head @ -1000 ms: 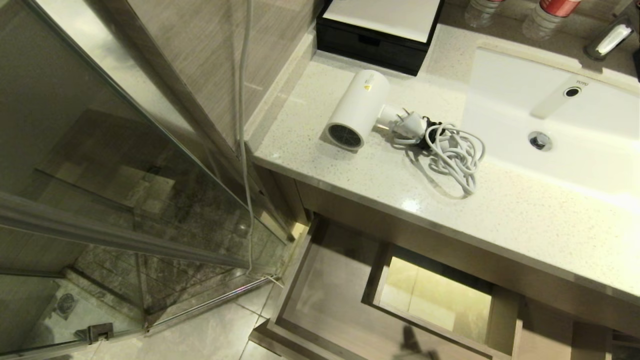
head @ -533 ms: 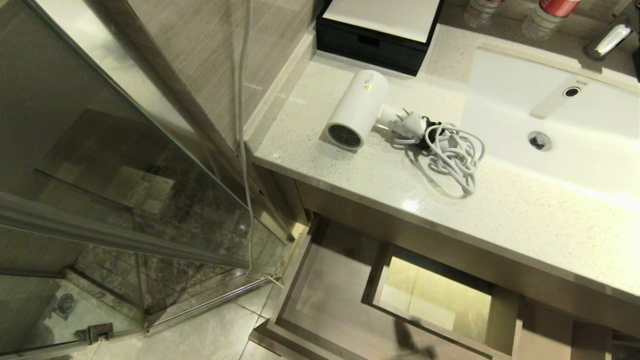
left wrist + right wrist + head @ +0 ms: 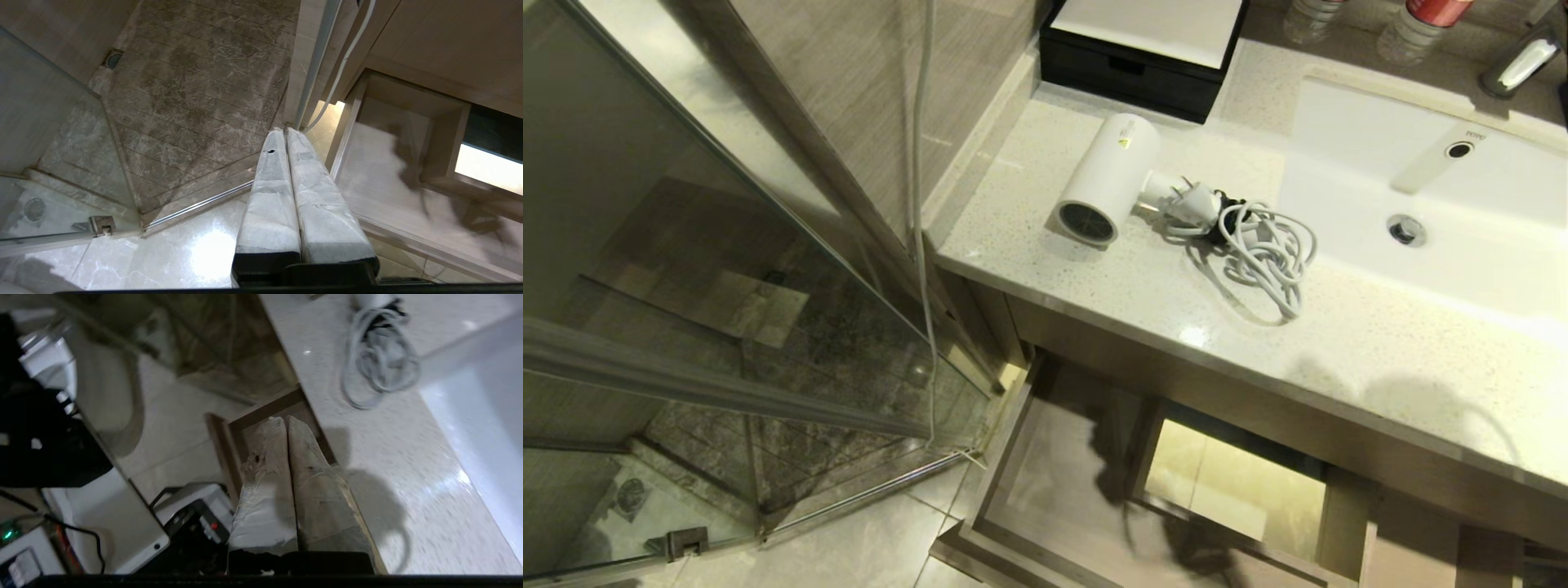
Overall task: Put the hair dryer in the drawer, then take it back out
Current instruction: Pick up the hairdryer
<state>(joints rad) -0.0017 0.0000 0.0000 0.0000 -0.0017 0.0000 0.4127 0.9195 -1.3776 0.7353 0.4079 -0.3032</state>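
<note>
While the hair dryer (image 3: 1107, 177) lies on its side near the countertop's (image 3: 1380, 359) back left corner, cord (image 3: 1262, 255) piled beside it, my right gripper (image 3: 286, 420) hangs above the front edge, fingers pressed together. The drawer (image 3: 1054, 482) below stands open. I judge the barrel light, rigid, slick; I'd grasp across its middle.

White cylindrical plastic hair dryer (image 3: 1107, 177), dark round grille, white coiled cord (image 3: 1262, 255). Pale speckled stone countertop (image 3: 1339, 359). White rectangular ceramic sink (image 3: 1462, 269). Black box, white lid (image 3: 1143, 45), far. Light wood-grain drawer (image 3: 1054, 498), near. Dark mottled marble shower floor (image 3: 196, 94), left. Grey-white wrapped left gripper (image 3: 284, 130).
</note>
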